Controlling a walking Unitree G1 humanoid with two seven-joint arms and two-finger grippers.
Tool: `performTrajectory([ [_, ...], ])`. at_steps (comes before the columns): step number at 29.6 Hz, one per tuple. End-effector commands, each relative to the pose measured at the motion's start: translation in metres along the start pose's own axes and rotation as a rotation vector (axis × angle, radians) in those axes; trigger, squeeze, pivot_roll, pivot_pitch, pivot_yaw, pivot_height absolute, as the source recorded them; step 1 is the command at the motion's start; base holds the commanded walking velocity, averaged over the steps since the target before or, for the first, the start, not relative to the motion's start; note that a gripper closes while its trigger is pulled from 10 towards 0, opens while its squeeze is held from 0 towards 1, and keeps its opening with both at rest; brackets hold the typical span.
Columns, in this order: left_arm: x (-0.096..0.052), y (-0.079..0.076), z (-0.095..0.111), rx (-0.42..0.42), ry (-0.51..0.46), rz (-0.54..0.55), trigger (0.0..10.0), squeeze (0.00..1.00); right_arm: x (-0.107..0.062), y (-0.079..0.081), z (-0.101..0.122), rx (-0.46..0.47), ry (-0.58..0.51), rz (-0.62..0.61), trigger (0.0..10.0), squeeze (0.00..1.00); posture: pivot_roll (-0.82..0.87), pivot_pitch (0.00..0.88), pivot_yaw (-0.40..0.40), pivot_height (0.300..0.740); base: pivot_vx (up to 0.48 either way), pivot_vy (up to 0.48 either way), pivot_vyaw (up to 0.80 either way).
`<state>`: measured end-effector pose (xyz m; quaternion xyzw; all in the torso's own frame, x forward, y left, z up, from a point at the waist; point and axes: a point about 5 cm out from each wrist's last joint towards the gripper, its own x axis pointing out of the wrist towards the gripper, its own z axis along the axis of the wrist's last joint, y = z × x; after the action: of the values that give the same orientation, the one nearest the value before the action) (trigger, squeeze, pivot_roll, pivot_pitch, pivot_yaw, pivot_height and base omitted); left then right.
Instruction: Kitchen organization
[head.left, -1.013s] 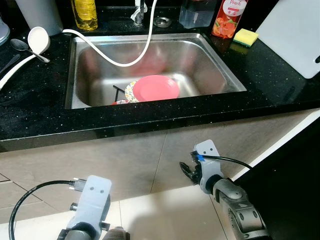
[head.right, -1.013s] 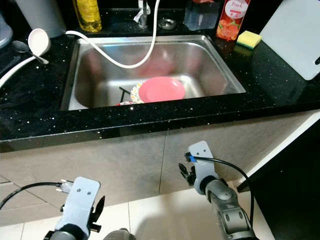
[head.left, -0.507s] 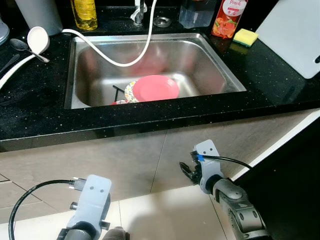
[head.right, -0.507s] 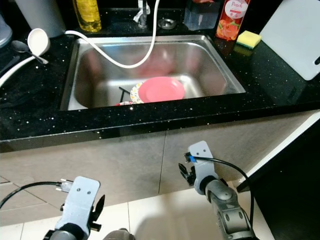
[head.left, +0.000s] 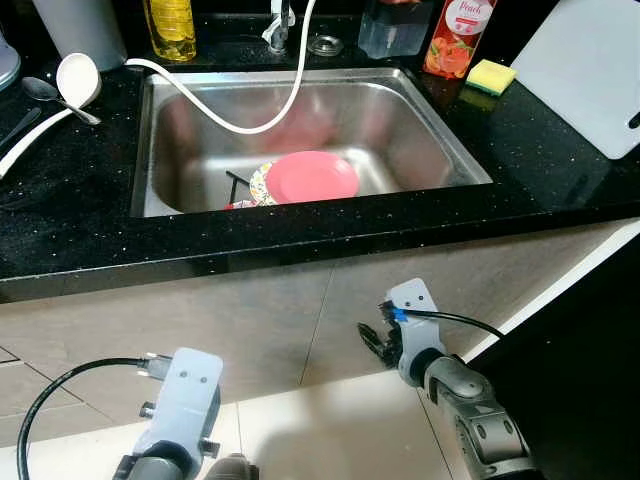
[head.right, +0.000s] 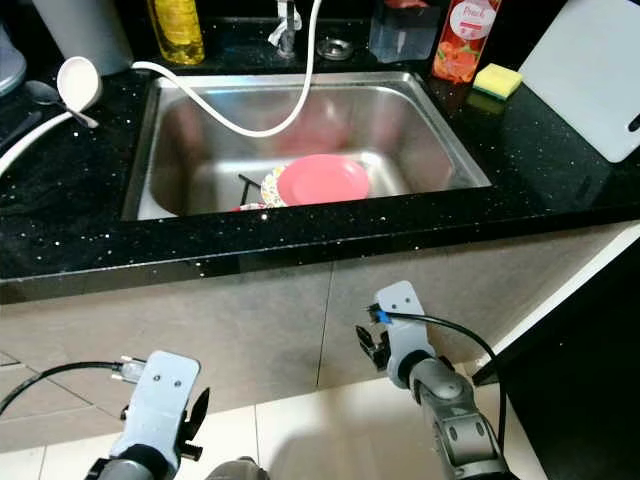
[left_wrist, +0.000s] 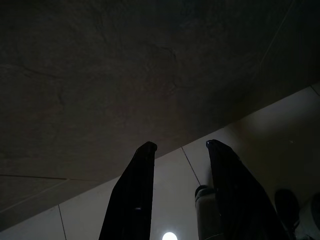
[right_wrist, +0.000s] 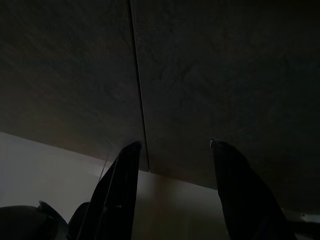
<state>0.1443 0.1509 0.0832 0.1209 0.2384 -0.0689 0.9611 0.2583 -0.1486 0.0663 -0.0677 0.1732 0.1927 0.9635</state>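
Note:
A pink plate (head.left: 312, 175) lies in the steel sink (head.left: 440, 130), over a patterned plate (head.left: 262, 184) and a dark utensil. A white hose (head.left: 290, 95) loops over the basin to the counter at left. Both arms hang low in front of the cabinet, below the counter. My right gripper (right_wrist: 175, 145) is open, facing the cabinet panel, with nothing between its fingers. My left gripper (left_wrist: 177, 145) is open too, near the floor tiles, holding nothing.
On the black counter (head.left: 70, 200) lie a white ladle (head.left: 70, 85) and a metal spoon (head.left: 40, 90) at left. A yellow oil bottle (head.left: 170, 25) stands behind the sink; a peach juice bottle (head.left: 455, 35), a yellow sponge (head.left: 490, 73) and a white cutting board (head.left: 590, 70) stand at right.

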Motion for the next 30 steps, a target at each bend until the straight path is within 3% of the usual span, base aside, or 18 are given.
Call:
performTrajectory([
  [1, -0.0018, 0.0007, -0.0037, 0.015, 0.023, 0.002, 10.0, 0.0, -0.0005, 0.0026, -0.0054, 0.001, 0.023, 0.011, 10.0, 0.0, 0.21, 0.059, -0.065, 0.74, 0.0, 0.0, 0.0],
  [30, -0.0027, 0.0012, -0.0016, 0.013, 0.019, 0.007, 10.0, 0.0, -0.0013, 0.0023, -0.0039, 0.003, 0.02, 0.01, 10.0, 0.0, 0.22, 0.074, -0.07, 0.74, 0.0, 0.0, 0.0],
])
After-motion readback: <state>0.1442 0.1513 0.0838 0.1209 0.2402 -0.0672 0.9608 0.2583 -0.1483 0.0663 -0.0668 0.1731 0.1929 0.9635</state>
